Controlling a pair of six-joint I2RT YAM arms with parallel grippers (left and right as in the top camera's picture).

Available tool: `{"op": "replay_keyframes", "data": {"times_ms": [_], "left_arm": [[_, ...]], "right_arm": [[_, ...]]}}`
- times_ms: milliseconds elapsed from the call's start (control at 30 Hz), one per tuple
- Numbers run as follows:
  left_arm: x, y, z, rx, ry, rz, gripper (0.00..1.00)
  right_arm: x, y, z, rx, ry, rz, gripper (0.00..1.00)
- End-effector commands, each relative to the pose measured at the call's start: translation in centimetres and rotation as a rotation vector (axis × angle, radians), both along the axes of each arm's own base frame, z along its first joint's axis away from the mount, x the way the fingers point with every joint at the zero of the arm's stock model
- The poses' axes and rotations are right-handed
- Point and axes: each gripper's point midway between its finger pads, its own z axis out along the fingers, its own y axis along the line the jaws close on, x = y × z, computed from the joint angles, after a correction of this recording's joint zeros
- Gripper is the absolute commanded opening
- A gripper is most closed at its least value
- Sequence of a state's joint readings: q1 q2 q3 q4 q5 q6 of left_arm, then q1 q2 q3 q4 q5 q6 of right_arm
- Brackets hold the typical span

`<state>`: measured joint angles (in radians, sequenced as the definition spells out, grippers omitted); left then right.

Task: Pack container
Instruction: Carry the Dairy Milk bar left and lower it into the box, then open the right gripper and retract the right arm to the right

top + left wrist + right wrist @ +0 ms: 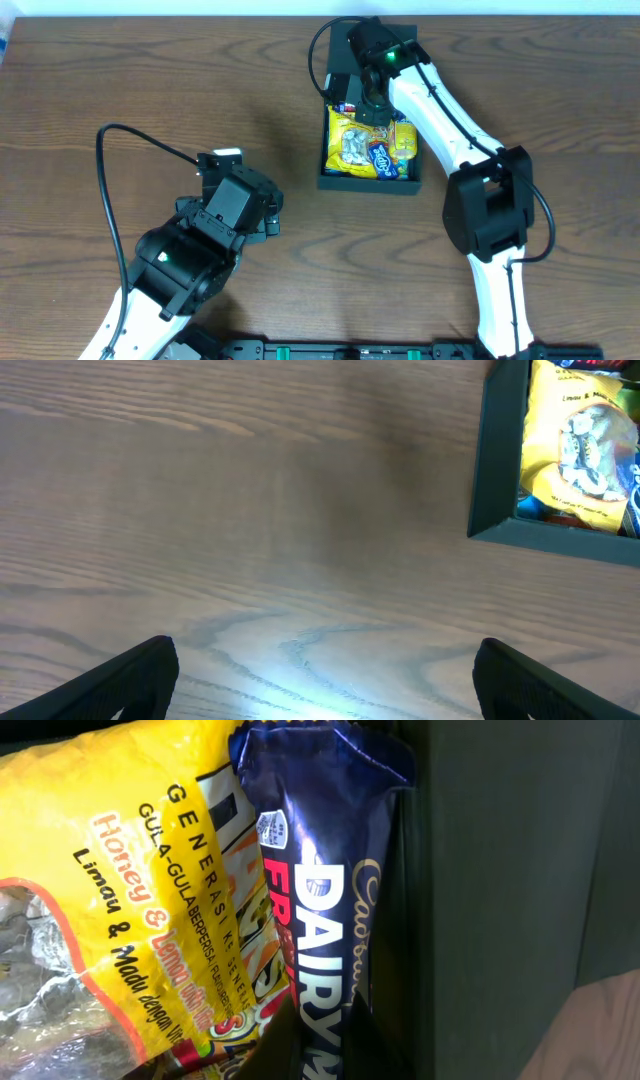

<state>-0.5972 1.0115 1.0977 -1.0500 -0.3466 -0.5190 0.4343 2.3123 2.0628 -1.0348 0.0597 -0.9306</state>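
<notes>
The container (323,150) is a dark box lying open at the back middle of the table, with snack packets inside. My right gripper (372,108) reaches down into its far end. In the right wrist view that gripper (322,998) is shut on a dark blue Dairy Milk chocolate bar (330,850), which lies between a yellow honey-lemon sweets bag (110,900) and the container's inner wall (500,870). My left gripper (325,650) hangs open over bare table, well to the left of the container's corner (500,450); nothing is between its fingers.
The yellow bag (352,145) and a blue packet (385,158) fill most of the box. The left arm (222,163) sits at the front left with its black cable looping out to the left. A dark rail runs along the front edge.
</notes>
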Motion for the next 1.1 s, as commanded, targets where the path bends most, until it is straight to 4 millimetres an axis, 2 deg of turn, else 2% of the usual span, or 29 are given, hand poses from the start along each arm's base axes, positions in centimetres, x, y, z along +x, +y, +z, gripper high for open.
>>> {"op": "replay_keyframes", "data": {"times_ms": [0,267,767,1033,1067], "left_arm": [[0.0,0.3,0.0,0.016,-0.002,-0.001,0.95],[0.0,0.3,0.0,0.016,-0.002,-0.001,0.95],[0.0,0.3,0.0,0.016,-0.002,-0.001,0.95],[0.0,0.3,0.0,0.016,-0.002,-0.001,0.95],[0.0,0.3,0.0,0.016,-0.002,-0.001,0.95]], "right_arm": [[0.2,0.2,-1.2,-0.007,0.019,0.018,0.01],[0.2,0.3,-1.6,-0.007,0.022,0.020,0.01],[0.4,2.8,-1.3,0.049,-0.010,0.048,0.01],[0.3,2.8,-1.3,0.047,-0.008,0.048,0.02],[0.3,2.8,-1.3,0.047,-0.008,0.048,0.05]]}}
